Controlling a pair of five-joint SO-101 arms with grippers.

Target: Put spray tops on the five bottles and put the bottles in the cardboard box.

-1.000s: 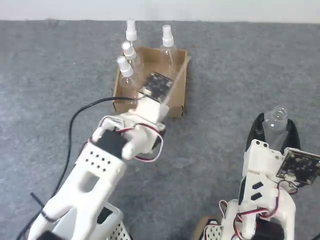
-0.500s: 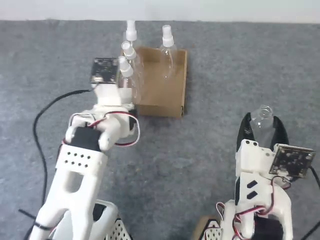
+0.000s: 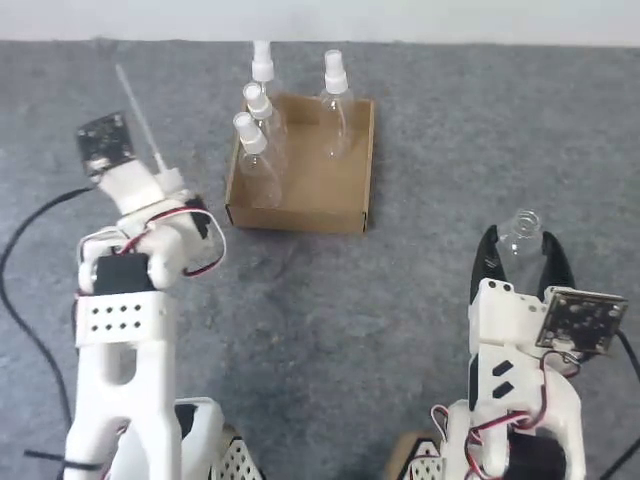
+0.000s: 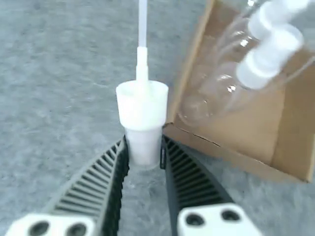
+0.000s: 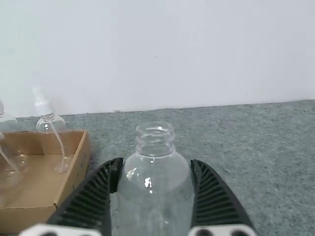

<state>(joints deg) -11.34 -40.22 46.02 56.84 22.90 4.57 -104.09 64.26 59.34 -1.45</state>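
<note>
My left gripper (image 3: 168, 188) is shut on a white spray top (image 4: 142, 118), left of the cardboard box (image 3: 345, 190). The top's thin dip tube (image 3: 138, 112) sticks up and away from the fingers. Several clear bottles with spray tops (image 3: 250, 140) stand in the box's far and left parts. Near the table's front right, my right gripper (image 3: 520, 258) is shut on an upright clear bottle (image 5: 155, 167). That bottle's threaded neck (image 3: 526, 222) is bare and open.
The grey carpeted table surface (image 3: 400, 290) stretches between the two arms. A white wall (image 5: 157, 49) runs behind the table's far edge. The box's near wall (image 4: 231, 152) lies close beside my left fingers (image 4: 106, 182).
My left arm has swung from over the box to the left of it, and the spray top now shows in its fingers. The right arm with the bottle shifted slightly left.
</note>
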